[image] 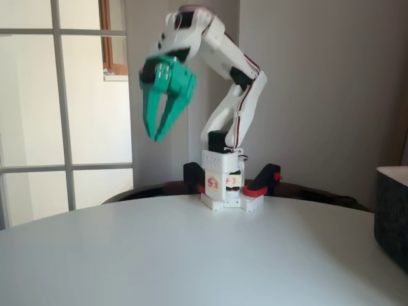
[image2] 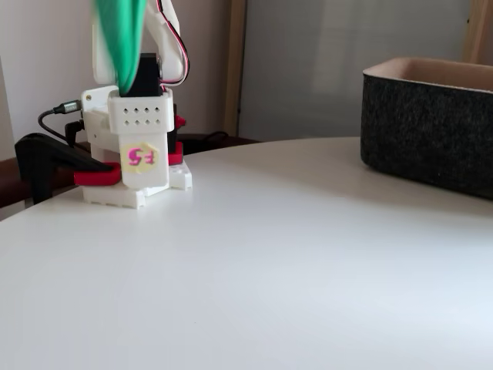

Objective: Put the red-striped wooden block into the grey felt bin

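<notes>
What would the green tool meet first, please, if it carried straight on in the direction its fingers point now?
Probably the white table. In a fixed view the tool hangs high with its fingers slightly parted, pointing down and a little left, with nothing below them; depth is unclear. The grey felt bin stands far to the right.

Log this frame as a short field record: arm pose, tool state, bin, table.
arm: raised above its base, bent over toward the picture's left in a fixed view
tool: green tool hangs in the air, fingers pointing down and slightly apart, nothing between them
bin: grey felt bin stands on the table at the right in both fixed views
table: white round table
</notes>
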You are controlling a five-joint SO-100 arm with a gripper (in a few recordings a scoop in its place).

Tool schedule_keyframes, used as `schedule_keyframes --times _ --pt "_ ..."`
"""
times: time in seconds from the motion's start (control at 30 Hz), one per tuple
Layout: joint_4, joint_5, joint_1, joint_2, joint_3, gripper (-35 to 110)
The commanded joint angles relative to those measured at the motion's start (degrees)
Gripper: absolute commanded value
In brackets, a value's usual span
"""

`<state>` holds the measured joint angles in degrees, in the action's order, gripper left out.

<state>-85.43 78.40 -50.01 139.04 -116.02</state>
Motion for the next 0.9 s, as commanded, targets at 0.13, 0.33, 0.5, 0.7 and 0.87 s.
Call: schedule_keyframes --times 0.13,0.33,0.5,0.7,0.87 --pt "18.8 5.8 -6.8 19.9 -23.4 0" --pt "22.1 5.3 -7.5 36.4 -38.7 0" --pt "28.5 3.6 -6.3 43.1 -52.6 0" --pt "35.7 2.4 -4.4 44.6 -61.6 0" --pt "35.8 3.3 -3.3 44.6 -64.2 0"
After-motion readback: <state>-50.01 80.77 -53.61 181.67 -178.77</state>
